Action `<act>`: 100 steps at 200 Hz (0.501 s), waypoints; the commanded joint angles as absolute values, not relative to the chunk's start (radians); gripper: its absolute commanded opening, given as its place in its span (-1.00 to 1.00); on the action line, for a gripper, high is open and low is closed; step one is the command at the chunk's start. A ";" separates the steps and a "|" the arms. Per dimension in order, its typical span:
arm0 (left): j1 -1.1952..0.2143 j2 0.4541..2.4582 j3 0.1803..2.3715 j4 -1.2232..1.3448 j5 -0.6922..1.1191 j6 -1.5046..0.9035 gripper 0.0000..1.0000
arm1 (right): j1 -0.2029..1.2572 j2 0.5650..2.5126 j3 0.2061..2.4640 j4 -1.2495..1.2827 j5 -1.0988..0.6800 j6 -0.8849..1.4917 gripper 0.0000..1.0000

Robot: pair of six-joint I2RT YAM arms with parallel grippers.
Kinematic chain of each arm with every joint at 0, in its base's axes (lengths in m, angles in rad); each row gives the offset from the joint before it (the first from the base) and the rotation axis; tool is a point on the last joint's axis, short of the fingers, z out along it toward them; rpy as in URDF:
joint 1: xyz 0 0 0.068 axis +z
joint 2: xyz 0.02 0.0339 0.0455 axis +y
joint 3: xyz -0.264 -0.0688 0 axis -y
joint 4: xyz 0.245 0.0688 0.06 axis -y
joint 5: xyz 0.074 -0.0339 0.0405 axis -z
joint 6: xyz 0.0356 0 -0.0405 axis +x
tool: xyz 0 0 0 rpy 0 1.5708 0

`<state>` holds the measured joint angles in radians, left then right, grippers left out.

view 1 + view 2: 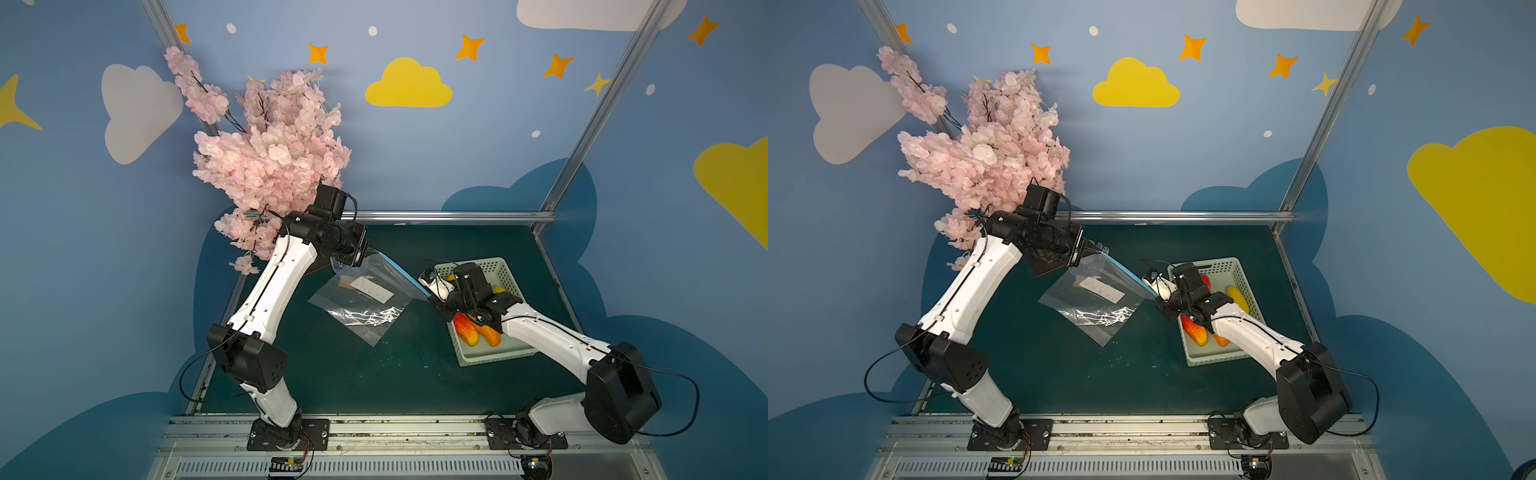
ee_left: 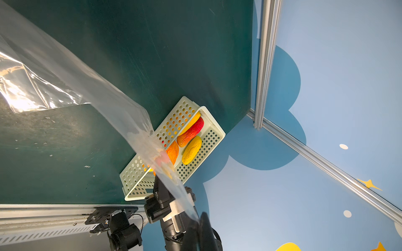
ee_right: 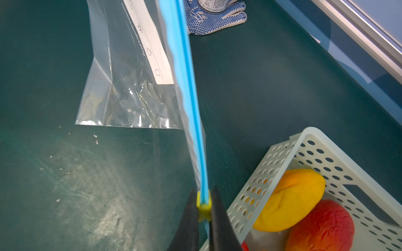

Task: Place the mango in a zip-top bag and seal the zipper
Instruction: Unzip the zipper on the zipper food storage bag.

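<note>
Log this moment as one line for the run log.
left gripper: shut on bag corner | right gripper: shut on slider | zipper: stretched between them | mangoes: in basket

The zip-top bag (image 1: 361, 299) bars the middle (basket (image 1: 509, 276) crowds its right); front mat (image 1: 353, 386) lies open.

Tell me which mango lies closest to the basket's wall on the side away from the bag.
The plain yellow mango, alongside the red mango; the other mangoes in the basket sit nearer the zip-top bag.
</note>
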<state>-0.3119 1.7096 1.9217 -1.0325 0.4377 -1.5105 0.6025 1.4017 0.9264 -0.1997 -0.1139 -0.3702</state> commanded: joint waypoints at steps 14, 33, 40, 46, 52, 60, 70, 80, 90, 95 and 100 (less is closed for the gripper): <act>-0.297 1.714 1.949 -1.020 0.436 -1.494 -0.94 | 0.588 1.379 0.892 -0.270 -0.109 -0.356 -1.00; -0.302 1.716 1.944 -1.019 0.442 -1.490 -0.94 | 0.591 1.382 0.915 -0.279 -0.124 -0.357 -1.00; -0.303 1.720 1.943 -1.018 0.446 -1.486 -0.94 | 0.592 1.383 0.932 -0.290 -0.133 -0.356 -0.99; -0.304 1.721 1.942 -1.019 0.451 -1.482 -0.94 | 0.592 1.380 0.947 -0.301 -0.142 -0.351 -0.89; -0.306 1.726 1.943 -1.019 0.460 -1.476 -0.94 | 0.593 1.375 0.965 -0.313 -0.155 -0.341 -0.78; -0.307 1.730 1.943 -1.018 0.473 -1.466 -0.94 | 0.593 1.360 0.986 -0.327 -0.181 -0.323 -0.62; -0.308 1.738 1.945 -1.021 0.492 -1.452 -0.94 | 0.591 1.337 1.015 -0.349 -0.232 -0.282 -0.38; -0.308 1.741 1.949 -1.026 0.510 -1.430 -0.94 | 0.576 1.307 1.043 -0.375 -0.312 -0.242 -0.14; -0.307 1.748 1.966 -1.051 0.521 -1.398 -0.94 | 0.558 1.282 1.069 -0.396 -0.393 -0.204 0.07; -0.307 1.751 1.977 -1.065 0.528 -1.378 -0.94 | 0.551 1.271 1.081 -0.407 -0.425 -0.187 0.12; -0.307 1.757 1.990 -1.087 0.535 -1.357 -0.94 | 0.543 1.261 1.094 -0.416 -0.457 -0.176 0.16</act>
<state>-0.3115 1.7363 1.9343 -1.0351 0.4839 -1.4540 0.5743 1.3445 1.0080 -0.3378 -0.2596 -0.2768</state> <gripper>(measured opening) 0.049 0.540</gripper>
